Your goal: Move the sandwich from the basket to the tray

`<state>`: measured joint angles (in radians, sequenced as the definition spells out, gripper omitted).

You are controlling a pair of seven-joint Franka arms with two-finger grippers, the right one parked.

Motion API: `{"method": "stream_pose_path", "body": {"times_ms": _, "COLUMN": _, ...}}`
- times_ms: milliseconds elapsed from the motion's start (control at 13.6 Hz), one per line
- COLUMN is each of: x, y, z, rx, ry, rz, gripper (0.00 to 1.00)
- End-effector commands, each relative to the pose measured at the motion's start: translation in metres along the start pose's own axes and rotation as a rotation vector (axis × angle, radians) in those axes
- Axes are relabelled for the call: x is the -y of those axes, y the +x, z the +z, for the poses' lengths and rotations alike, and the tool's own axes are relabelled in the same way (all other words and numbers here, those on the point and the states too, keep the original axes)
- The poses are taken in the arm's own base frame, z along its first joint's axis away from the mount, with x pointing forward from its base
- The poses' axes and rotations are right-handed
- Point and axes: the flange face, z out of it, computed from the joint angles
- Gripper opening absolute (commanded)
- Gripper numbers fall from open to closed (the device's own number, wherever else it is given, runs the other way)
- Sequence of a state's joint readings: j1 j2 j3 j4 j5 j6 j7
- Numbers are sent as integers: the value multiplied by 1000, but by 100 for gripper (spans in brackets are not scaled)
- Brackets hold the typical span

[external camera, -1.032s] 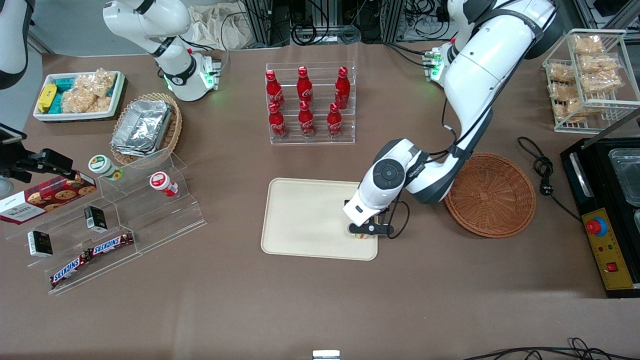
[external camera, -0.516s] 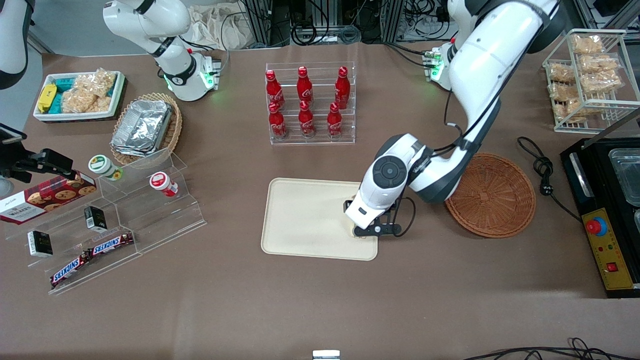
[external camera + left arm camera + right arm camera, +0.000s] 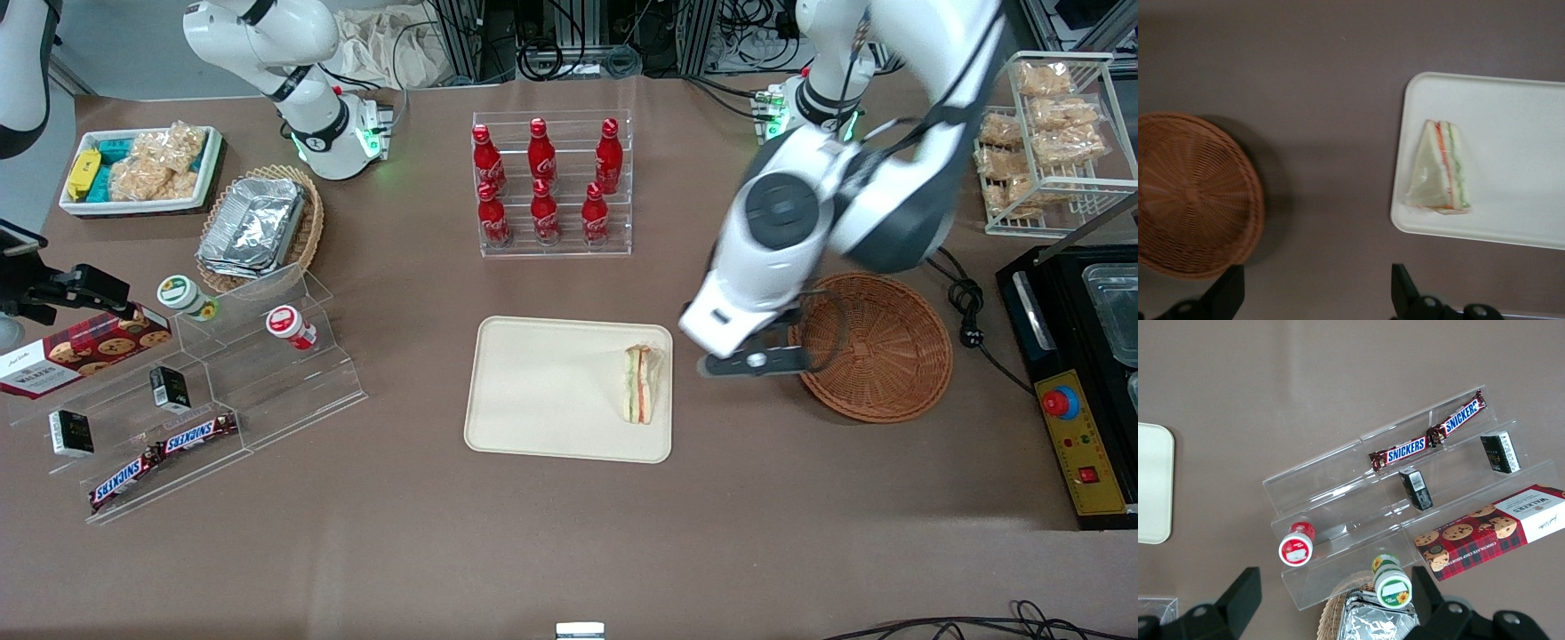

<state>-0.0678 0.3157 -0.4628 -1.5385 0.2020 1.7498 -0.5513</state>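
Observation:
The sandwich point(image 3: 643, 384), a clear-wrapped triangular wedge with green and red-orange layers, lies on the cream tray point(image 3: 542, 391) at its edge nearest the basket; it also shows in the left wrist view point(image 3: 1439, 170) on the tray point(image 3: 1511, 153). The round reddish-brown wicker basket point(image 3: 876, 347) holds nothing I can see and shows too in the left wrist view point(image 3: 1191, 193). My left gripper point(image 3: 754, 363) is open and empty, raised above the bare table between tray and basket; its fingertips point(image 3: 1403, 288) stand wide apart.
A clear rack of red cola bottles point(image 3: 551, 182) stands farther from the front camera than the tray. A black appliance point(image 3: 1080, 373) and a cable point(image 3: 965, 311) lie past the basket toward the working arm's end. A clear stepped shelf of snacks point(image 3: 196, 391) lies toward the parked arm's end.
The gripper was low over the tray's edge, covering the sandwich. It has let go, risen and moved toward the basket, leaving the sandwich on the tray.

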Motion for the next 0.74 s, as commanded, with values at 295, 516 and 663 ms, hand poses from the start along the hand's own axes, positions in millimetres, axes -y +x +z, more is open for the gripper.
{"method": "stream_pose_path", "body": {"times_ms": 295, "x": 220, "y": -16, "z": -92, "rx": 24, "ry": 40, "rz": -30, "gripper": 99}}
{"method": "stream_pose_path", "body": {"times_ms": 516, "x": 280, "y": -18, "z": -110, "rx": 19, "ry": 36, "rz": 18, "gripper": 99}}
{"method": "stream_pose_path", "body": {"times_ms": 663, "x": 294, "y": -19, "z": -111, "rx": 25, "ry": 21, "rz": -4, "gripper": 99}}
